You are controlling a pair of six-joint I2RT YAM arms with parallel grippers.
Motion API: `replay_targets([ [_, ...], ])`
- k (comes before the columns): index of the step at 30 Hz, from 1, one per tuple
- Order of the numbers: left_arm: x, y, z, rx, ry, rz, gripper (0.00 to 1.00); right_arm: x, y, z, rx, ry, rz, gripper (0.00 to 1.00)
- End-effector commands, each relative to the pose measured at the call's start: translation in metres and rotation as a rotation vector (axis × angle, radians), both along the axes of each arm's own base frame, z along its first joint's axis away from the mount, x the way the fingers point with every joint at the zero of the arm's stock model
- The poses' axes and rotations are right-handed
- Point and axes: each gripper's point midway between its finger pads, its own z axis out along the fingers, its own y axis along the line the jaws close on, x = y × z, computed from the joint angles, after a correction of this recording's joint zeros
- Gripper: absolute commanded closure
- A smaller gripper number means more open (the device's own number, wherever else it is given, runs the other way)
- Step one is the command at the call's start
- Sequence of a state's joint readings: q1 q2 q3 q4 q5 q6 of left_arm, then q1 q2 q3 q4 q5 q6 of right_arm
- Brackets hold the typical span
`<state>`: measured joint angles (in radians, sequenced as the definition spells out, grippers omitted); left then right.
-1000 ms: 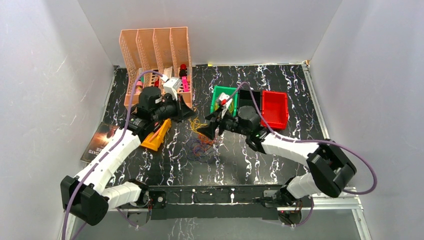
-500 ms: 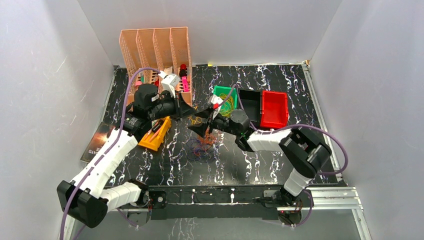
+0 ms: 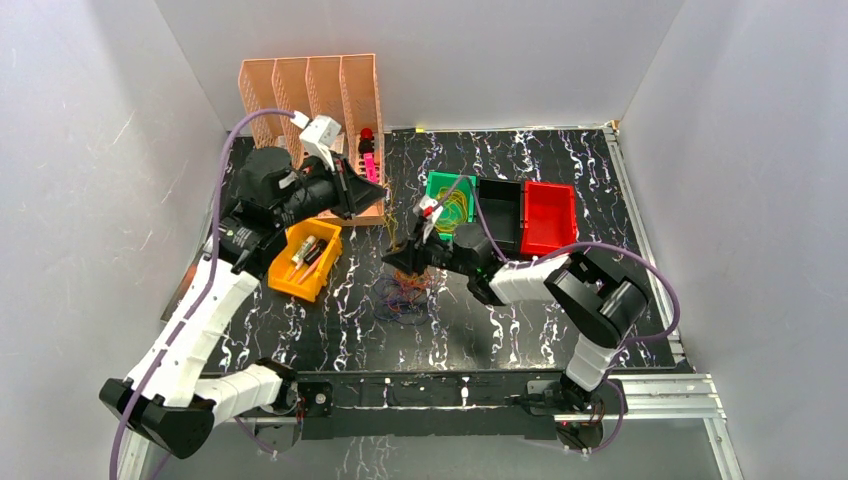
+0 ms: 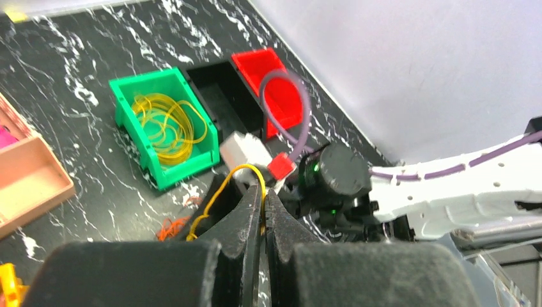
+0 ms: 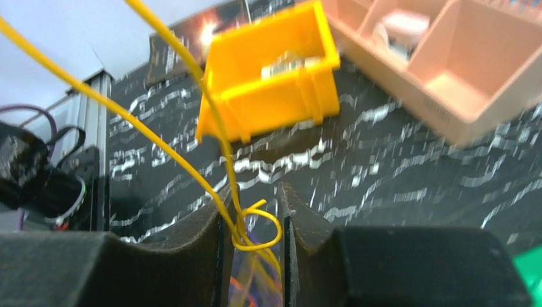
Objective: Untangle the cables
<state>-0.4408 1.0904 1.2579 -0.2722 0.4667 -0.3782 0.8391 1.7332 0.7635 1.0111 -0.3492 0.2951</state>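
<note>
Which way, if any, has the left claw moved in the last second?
Yes. The left claw, shut on a yellow wire, has moved up, uncovering the orange bin.

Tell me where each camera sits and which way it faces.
Top external: above and behind the bases, looking down on the table; left arm and right arm show.
Left wrist: on the left arm, facing the green bin and the right arm; left gripper pinches a yellow cable.
Right wrist: low, facing the yellow bin; right gripper straddles the yellow cable.
Shared: both wrist views show the yellow cable.
</note>
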Motion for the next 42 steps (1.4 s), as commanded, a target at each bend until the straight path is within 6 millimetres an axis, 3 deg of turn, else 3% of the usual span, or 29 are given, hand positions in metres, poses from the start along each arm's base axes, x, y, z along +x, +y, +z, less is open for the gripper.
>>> replay_targets([
  [1,-0.001,0.013,0.045,-0.032,-0.089,0.076,1.00,-0.026,-0.015,-0.022,-0.032,0.121,0.007,0.64],
  [13,0.016,0.019,0.077,-0.034,-0.148,0.151,1.00,-0.052,-0.051,-0.067,-0.125,0.221,-0.047,0.65],
  [26,0.023,0.013,0.162,-0.108,-0.315,0.131,1.00,-0.063,-0.063,-0.093,-0.157,0.277,-0.061,0.65],
  [35,0.035,0.008,0.199,-0.122,-0.402,0.129,1.00,-0.069,-0.070,-0.097,-0.166,0.287,-0.065,0.64],
  [38,0.039,0.006,0.201,-0.119,-0.405,0.124,1.00,-0.070,-0.072,-0.088,-0.149,0.272,-0.062,0.62],
  [42,0.039,0.003,0.195,-0.113,-0.393,0.109,1.00,-0.069,-0.073,-0.059,-0.124,0.223,-0.063,0.57],
])
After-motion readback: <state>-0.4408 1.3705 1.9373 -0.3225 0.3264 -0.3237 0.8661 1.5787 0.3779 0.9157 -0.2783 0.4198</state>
